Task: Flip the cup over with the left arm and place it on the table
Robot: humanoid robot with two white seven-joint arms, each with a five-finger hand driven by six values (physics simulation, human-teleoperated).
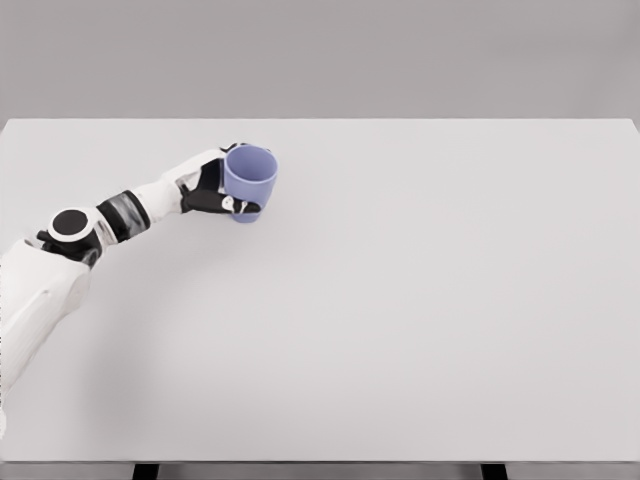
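One hand is seen, the left hand (212, 186), and it is wrapped tight around the side of a blue cup (248, 182). Dark fingers (240, 206) are curled under the cup's lower part, and another finger tip is seen just above the rim at about 11 o'clock from the cup. The cup is gripped from its 9 o'clock side. Its open mouth is turned up and a little toward the camera, so the inside is seen. The cup is tilted a little, with its bottom pointed toward 6 o'clock. Whether the bottom is touching the desk cannot be told.

From the hand, the white left arm (95, 228) is stretched away toward 8 o'clock, down to the lower left edge of the view. A round black joint is seen partway along it.

The cup is found in the upper left part of the wide white desk (420, 300). A grey wall (320, 55) is seen behind the desk, at 12 o'clock.
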